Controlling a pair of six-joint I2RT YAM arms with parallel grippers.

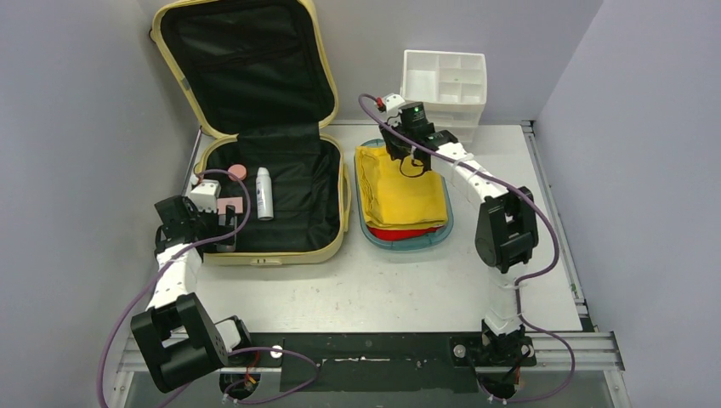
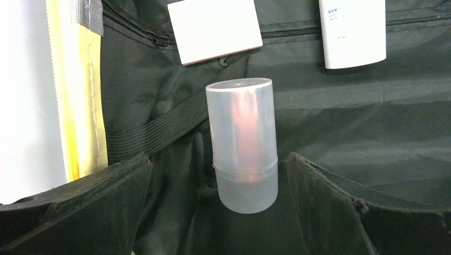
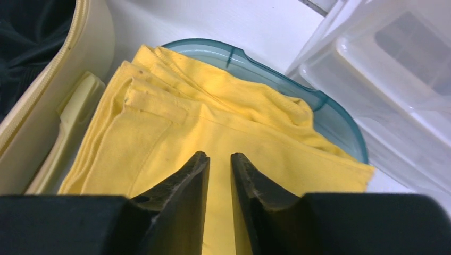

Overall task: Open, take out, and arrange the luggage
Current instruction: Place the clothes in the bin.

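Observation:
The pale-yellow luggage lies open at the back left, its lid up against the wall and its black lining showing. My left gripper is inside the near left corner. In the left wrist view it is open, with a frosted clear cylinder, pink inside, between the fingers and touching neither. A white card and a white bottle lie beyond it. My right gripper hovers over a folded yellow cloth, fingers almost together and empty.
The yellow cloth lies on red cloth in a teal tray right of the luggage. A white drawer organizer stands at the back right. A pink-topped round thing and the white bottle lie in the luggage.

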